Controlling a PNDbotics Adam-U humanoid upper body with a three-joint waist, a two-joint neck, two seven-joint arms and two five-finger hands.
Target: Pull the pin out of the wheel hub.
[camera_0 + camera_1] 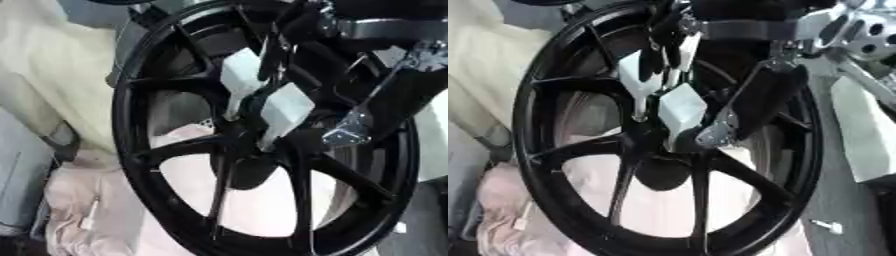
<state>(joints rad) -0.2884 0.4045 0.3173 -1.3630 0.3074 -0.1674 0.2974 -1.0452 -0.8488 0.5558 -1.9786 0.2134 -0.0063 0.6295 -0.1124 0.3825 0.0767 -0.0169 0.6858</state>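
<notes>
A large black spoked wheel hub lies flat and fills both views. My right hand reaches in from the upper right, black with silver links. Two pins with white block heads sit close together right at the hub's centre. A thin pale stem runs down from the upper head toward the centre. The stem's lower end is hard to make out against the black spokes. My left hand shows in no view.
Behind the wheel lie a cream cloth at the left and a pale pink cloth below. A white block stands to the right on the grey surface, with a small white bit near it.
</notes>
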